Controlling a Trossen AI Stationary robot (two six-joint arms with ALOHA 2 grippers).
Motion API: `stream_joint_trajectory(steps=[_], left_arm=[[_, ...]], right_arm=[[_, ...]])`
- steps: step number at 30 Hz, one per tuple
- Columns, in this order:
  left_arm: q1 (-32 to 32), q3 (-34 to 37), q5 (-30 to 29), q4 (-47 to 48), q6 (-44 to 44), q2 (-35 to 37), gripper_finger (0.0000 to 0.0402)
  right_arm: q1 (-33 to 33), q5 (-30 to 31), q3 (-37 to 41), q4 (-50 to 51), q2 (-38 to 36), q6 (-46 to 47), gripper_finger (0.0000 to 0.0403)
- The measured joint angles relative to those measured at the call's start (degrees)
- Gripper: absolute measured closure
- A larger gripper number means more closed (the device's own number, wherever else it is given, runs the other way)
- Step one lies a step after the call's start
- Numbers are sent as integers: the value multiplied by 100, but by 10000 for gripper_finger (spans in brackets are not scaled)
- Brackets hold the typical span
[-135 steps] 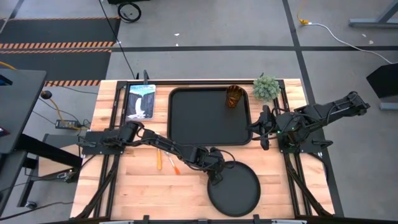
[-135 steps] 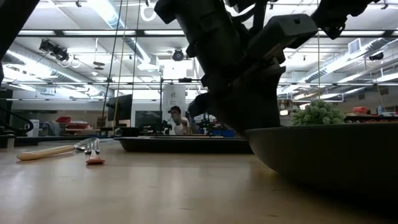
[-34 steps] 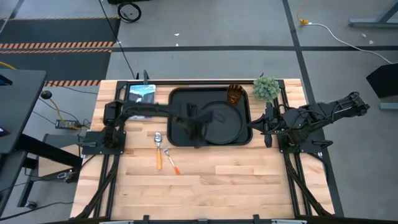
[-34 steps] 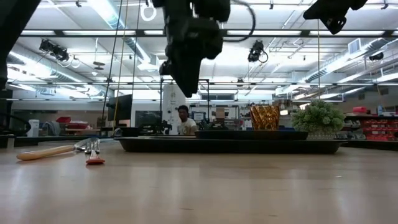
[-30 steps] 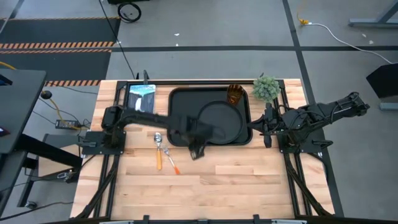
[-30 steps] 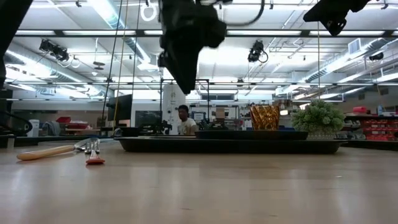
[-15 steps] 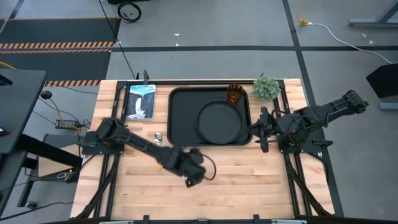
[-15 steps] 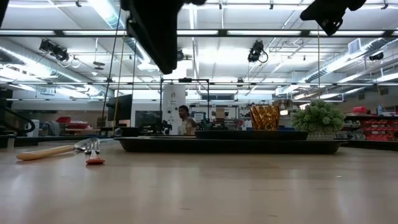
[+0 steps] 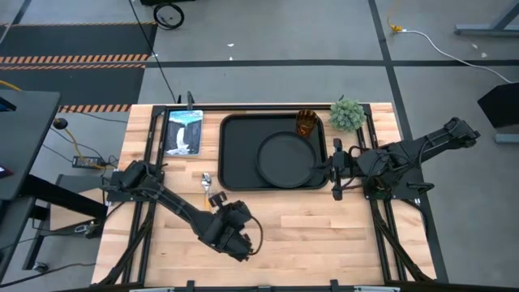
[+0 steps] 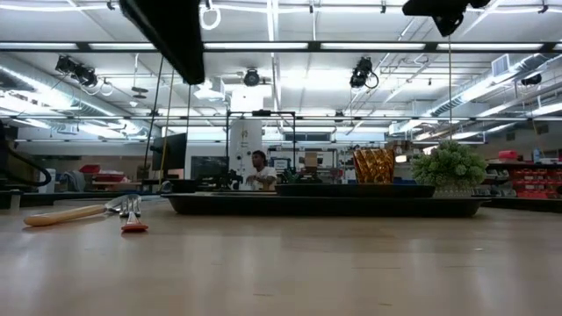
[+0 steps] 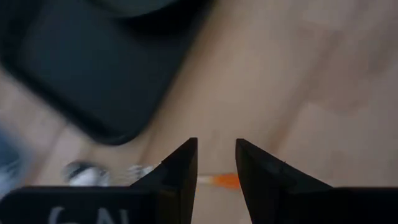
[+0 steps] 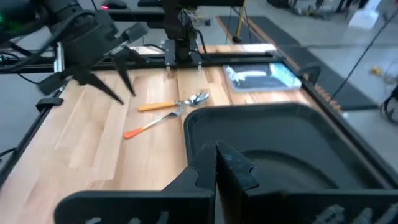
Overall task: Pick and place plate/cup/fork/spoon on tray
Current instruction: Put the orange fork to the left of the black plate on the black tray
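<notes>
Half a second back my left gripper hung further right; now it has swung left toward the fork and spoon, over the wood just in front of the tray. Its fingers stand a little apart with nothing between them. Since 4.5 seconds ago the plate has come off the table and lies flat on the right part of the tray, with the cup upright in the tray's far right corner beside it. On the wood left of the tray, the spoon and fork lie side by side. My right gripper waits just off the tray's right edge, fingers pressed together.
</notes>
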State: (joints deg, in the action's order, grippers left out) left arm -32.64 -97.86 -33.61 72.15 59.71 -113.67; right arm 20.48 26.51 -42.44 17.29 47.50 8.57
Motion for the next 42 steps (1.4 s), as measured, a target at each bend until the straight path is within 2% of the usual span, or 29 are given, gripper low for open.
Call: stream_joint_trajectory(steps=[8,11,14,18,25,30,34,37,39,42], left_arm=[[-518,4,-940,1344,266,-2,285],[-671,239,-998,1393,377,0,285],[-764,799,-891,1363,741,76,285],[-759,1664,-413,916,1182,327,285],[-733,2909,-387,-410,1787,1066,289],[-728,3650,-363,-1157,3081,1631,308],[-689,3885,-246,-1618,4390,1781,323],[-559,3888,63,-1708,5228,1779,325],[-438,3891,235,-1809,5536,1779,320],[-278,3891,281,-2084,5557,1779,302]], right_arm=[[-224,-57,0,-500,258,-585,394],[-341,-68,0,-572,330,-631,394],[-442,-196,0,-609,400,-640,394],[-550,-405,2,-658,431,-624,394],[-656,-412,2,-668,485,-624,394],[-687,-512,2,-676,497,-620,394],[-685,-578,2,-675,501,-624,394],[-685,-578,2,-672,501,-722,394],[-685,-576,2,-672,501,-776,394],[-685,-576,2,-672,501,-902,394]])
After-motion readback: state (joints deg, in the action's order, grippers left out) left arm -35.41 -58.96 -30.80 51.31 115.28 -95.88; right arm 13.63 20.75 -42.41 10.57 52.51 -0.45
